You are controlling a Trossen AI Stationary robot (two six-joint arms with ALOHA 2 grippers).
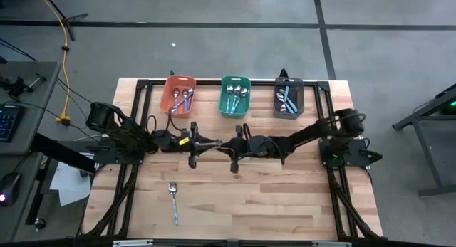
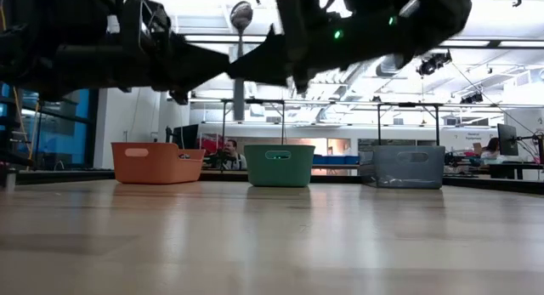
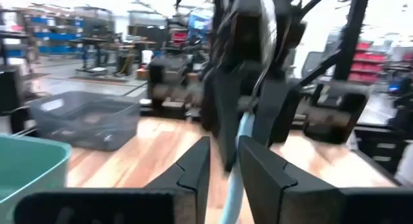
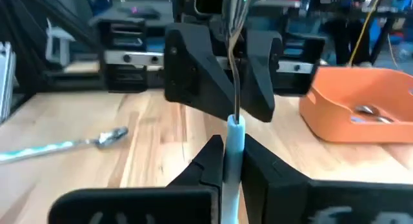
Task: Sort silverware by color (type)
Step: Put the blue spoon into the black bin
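"Wooden table (image 1: 285,197), 2 arms meeting over its middle. Where is the light-blue spoon (image 4: 234,128)?"

"Up in the air between them, clear of the wood. From table height its shiny bowl stands at the top and the stem runs down into the 2 dark heads."

"Who has hold of it?"

"The right gripper (image 4: 232,141). Its 2 fingers are pressed together on the blue handle, 1 on each side, with no gap showing."

"And the left gripper (image 3: 224,146)?"

"It faces the right one, almost nose to nose. Its fingers stand a little apart, and the spoon passes through the gap between them. From the right wrist camera the thin metal stem also runs between those 2 fingers with some space on either side."

"Anything lying loose?"

"1 second spoon (image 1: 173,202) lies flat on the boards, on the left arm's side and nearer the front edge, well apart from both grippers. Its bowl points towards the bins."

"The bins?"

"3 in a row along the far edge: orange bin (image 1: 180,78) on the left, teal bin (image 1: 234,78) in the middle, dark grey bin (image 1: 288,80) on the right. Each has spoons in it. Those in the grey one show light-blue handles and those in the teal one greenish handles. Those in the orange one show purple handles"
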